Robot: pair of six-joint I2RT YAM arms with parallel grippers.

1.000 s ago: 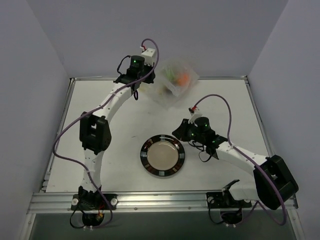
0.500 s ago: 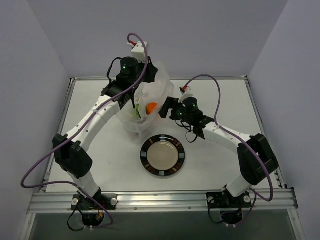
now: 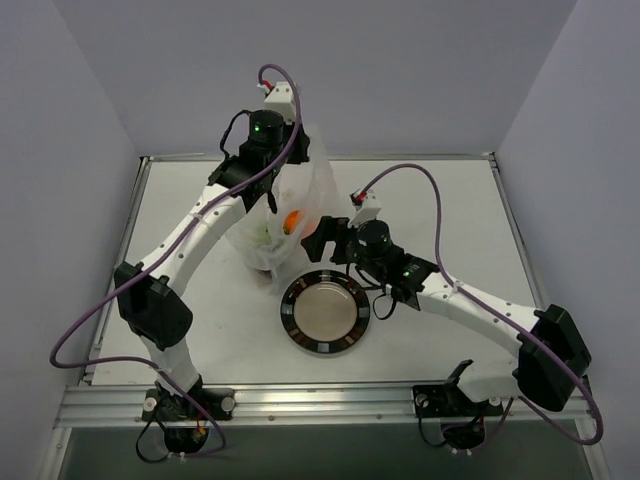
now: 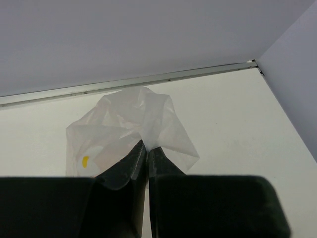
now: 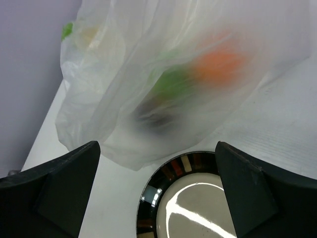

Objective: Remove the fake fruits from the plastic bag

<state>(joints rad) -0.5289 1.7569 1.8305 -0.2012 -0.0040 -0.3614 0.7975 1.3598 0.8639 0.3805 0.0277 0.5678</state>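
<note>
The plastic bag [image 3: 285,215] hangs from my left gripper [image 3: 297,150], which is shut on its gathered top film [image 4: 146,124]; a yellow sticker [image 4: 85,161] shows on it. The fake fruits lie inside near the bottom: orange [image 5: 218,64], green [image 5: 171,82] and dark maroon [image 5: 153,116], all blurred through the film. Only the orange fruit [image 3: 291,221] and a trace of the green fruit [image 3: 262,235] show from above. My right gripper [image 5: 156,146] stands open just above the bag's lower end, touching nothing, at the bag's right side [image 3: 325,240].
A round plate [image 3: 290,310] with a dark patterned rim sits on the white table just near of the bag's bottom; its rim [image 5: 148,198] lies between my right fingers' line of sight. Grey walls enclose the table on three sides.
The left arm lifted the hanging bag higher. The right gripper left the plate's right side, reached the bag's lower end and opened wide.
</note>
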